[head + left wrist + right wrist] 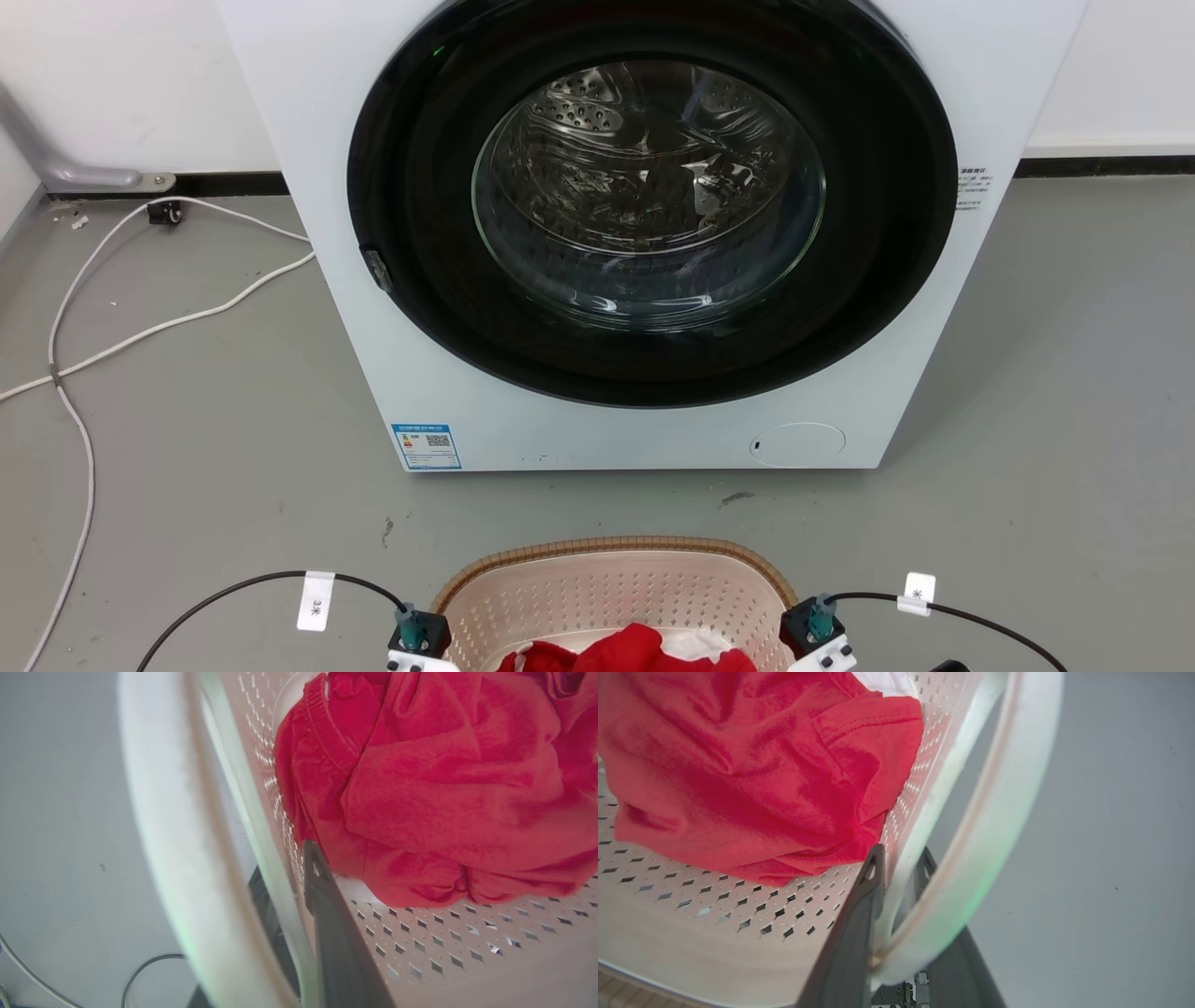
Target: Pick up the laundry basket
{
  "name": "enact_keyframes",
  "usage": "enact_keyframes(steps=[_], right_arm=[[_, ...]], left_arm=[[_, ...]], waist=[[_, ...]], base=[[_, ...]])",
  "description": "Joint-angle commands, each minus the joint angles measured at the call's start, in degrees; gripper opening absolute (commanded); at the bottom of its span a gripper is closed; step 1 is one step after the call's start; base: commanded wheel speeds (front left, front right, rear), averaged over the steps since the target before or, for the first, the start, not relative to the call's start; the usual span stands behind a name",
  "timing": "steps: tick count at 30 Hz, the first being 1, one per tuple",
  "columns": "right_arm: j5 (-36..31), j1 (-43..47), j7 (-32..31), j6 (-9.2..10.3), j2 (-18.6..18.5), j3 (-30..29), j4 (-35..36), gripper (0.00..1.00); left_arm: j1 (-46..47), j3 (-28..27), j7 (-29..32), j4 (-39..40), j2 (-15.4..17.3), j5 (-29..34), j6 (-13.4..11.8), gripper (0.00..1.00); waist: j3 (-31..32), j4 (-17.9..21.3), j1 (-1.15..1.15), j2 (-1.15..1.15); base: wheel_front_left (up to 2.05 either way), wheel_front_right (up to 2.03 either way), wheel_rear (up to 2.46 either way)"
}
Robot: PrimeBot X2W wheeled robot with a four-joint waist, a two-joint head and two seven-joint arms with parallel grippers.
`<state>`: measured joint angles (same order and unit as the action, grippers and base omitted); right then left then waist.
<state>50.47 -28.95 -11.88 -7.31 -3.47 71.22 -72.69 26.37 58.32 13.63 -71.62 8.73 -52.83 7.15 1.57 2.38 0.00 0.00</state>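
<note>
Grey floor (187,448), washing machine (653,429) far | left pincer (285,863) nearly closed, gripping laundry basket (607,546) left wall | right pincer (901,851) same, right wall | red cloth (444,788) inside

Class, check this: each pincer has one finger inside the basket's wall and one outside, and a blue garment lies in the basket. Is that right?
One thing is wrong: the garment is red, not blue, as both wrist views show. The rest stands: the left pincer and right pincer each have one finger inside the wall of the basket and one outside.
</note>
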Motion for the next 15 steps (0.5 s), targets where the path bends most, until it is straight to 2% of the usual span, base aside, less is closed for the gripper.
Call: enact_keyframes(steps=[1,15], right_arm=[[-0.1,-0.6,0.2,-0.32,1.1,0.6,0.5,0.0],[0.6,-0.7,0.6,-0.32,1.1,1.3,0.4,0.0]], left_arm=[[1.4,0.3,-0.6,0.7,-0.8,-0.3,0.5,0.0],[1.6,2.0,-1.1,0.4,-0.8,-1.9,0.5,0.0]], waist=[[0.0,0.0,0.0,0.0],[0.0,-0.1,0.0,0.0]], base=[[0.0,0.0,0.0],[0.0,0.0,0.0]])
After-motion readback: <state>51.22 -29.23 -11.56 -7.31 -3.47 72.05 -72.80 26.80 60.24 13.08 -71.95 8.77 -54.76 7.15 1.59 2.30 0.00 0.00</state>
